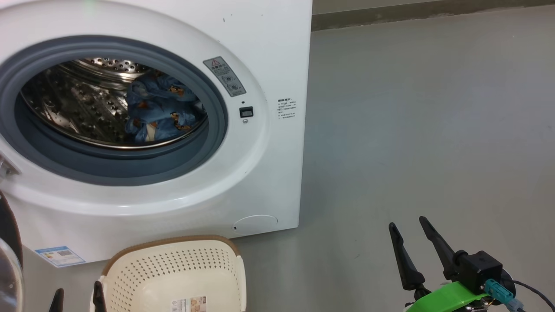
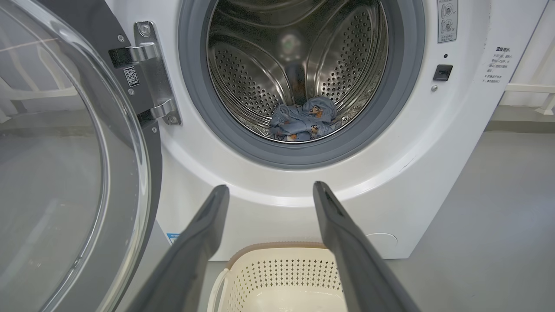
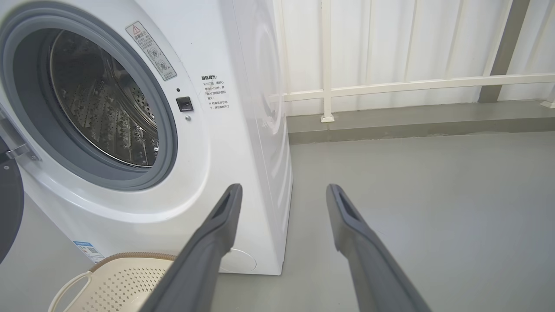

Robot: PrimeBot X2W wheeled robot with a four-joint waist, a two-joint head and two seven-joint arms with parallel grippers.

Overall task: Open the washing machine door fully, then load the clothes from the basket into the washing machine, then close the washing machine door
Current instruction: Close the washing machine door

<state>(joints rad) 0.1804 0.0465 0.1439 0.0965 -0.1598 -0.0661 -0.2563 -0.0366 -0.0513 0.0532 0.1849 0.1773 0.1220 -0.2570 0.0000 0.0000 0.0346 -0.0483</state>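
Observation:
The washing machine (image 1: 269, 52) stands with its door (image 2: 52, 173) swung open to the left on its steel hinge (image 2: 151, 73). The clothes (image 1: 160, 108), blue with small bears, lie inside the steel drum, low at its front (image 2: 303, 121). The cream basket (image 1: 169, 241) sits on the floor below the opening, and its bottom with the label sticker shows bare. My left gripper (image 2: 271, 188) hangs open above the basket (image 2: 277, 249), its tips low in the head view (image 1: 78, 299). My right gripper (image 1: 407, 225) is open over the floor to the machine's right (image 3: 285, 188).
Grey floor (image 1: 433, 130) stretches to the right of the machine. A white railing (image 3: 390, 82) on a low kerb runs behind it. The open door's dark rim (image 1: 8, 234) juts out at the far left, beside the basket.

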